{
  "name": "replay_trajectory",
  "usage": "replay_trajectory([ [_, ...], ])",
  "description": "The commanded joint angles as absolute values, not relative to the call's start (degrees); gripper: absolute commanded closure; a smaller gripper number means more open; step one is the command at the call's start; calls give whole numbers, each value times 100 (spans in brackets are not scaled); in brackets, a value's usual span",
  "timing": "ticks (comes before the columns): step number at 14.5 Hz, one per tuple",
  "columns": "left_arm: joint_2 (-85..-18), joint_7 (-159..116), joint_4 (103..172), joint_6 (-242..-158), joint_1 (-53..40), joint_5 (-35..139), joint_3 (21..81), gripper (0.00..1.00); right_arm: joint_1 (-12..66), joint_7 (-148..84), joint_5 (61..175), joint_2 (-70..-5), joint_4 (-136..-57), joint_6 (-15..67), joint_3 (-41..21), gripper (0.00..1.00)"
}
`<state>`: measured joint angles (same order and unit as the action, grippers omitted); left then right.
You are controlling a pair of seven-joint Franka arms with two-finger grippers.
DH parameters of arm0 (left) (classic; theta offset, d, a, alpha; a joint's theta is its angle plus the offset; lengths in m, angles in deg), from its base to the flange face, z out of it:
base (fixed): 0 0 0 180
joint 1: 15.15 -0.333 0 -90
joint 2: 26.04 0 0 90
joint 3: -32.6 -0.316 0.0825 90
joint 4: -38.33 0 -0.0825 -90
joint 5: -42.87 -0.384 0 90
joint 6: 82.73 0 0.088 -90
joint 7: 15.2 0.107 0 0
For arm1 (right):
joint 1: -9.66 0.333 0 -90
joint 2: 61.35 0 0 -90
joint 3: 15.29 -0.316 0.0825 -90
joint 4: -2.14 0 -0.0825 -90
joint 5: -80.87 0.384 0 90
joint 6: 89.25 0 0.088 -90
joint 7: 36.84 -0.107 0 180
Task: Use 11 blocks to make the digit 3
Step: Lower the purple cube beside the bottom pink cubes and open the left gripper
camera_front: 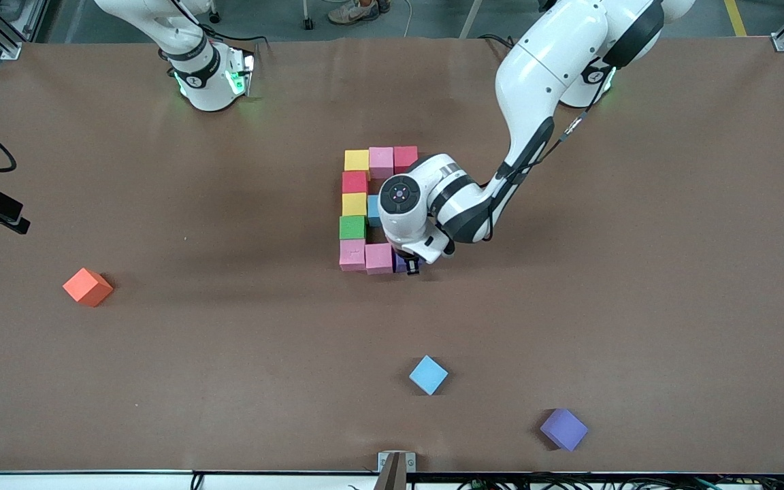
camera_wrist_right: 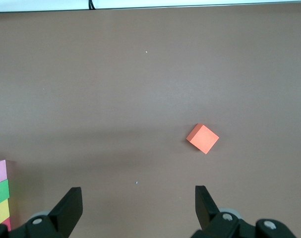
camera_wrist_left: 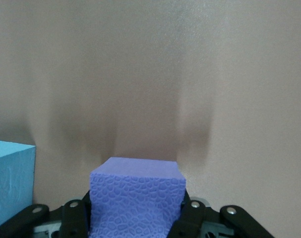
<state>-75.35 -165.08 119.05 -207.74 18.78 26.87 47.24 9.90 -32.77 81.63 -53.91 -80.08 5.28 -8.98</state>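
I have the left tool (camera_front: 411, 267) opening around a purple block (camera_wrist_left: 137, 198), low at the desk's middle, at the open end of the figure's (camera_front: 354, 204) bottom bar. What matters next is the seat: that block belongs flush against the pink block (camera_front: 379, 258) just beside it. The right tool (camera_wrist_right: 139, 208) waits wide and empty near its base, over bare desk, the orange cube (camera_wrist_right: 203, 138) ahead of it.

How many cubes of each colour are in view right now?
Pink cubes: 3
Yellow cubes: 2
Red cubes: 2
Light blue cubes: 3
Purple cubes: 2
Green cubes: 1
Orange cubes: 1
Total: 14
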Motion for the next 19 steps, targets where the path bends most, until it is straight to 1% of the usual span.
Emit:
replay_trajectory([
  [1, -7649, -16576, 11753, -20780, 2193, 2740, 4474, 73, 984, -3245, 8061, -5598, -8250, 629, -923, 0],
  [4, -7657, -16558, 11717, -20833, 2343, 2748, 4297, 71, 1010, -3245, 8061, -5590, -8232, 637, -923, 0],
  [6, -7658, -16523, 11726, -20833, 2334, 2740, 4297, 41, 1019, -3245, 8061, -5598, -8232, 629, -923, 0],
  [7, -7649, -16488, 11726, -20824, 2334, 2722, 4297, 13, 1019, -3245, 8061, -5598, -8232, 629, -923, 0],
  [8, -7631, -16470, 11726, -20824, 2343, 2705, 4297, 0, 1010, -3245, 8052, -5598, -8232, 620, -923, 0],
  [10, -7535, -16462, 11726, -20745, 2335, 2678, 4297, 0, 984, -3245, 8061, -5598, -8241, 611, -923, 0],
  [12, -7290, -16444, 11726, -20727, 2334, 2669, 4306, 0, 984, -3245, 8061, -5598, -8232, 594, -914, 0],
  [14, -7087, -16278, 11735, -20535, 2291, 2661, 4332, 0, 1010, -3245, 8061, -5607, -8232, 576, -923, 0],
  [17, -6727, -15585, 11752, -20341, 2177, 2669, 4324, 0, 1010, -3236, 8061, -5616, -8232, 558, -923, 0],
  [19, -6429, -14831, 11787, -20192, 1871, 2678, 4315, 0, 1019, -3245, 8052, -5642, -8232, 602, -932, 0],
])
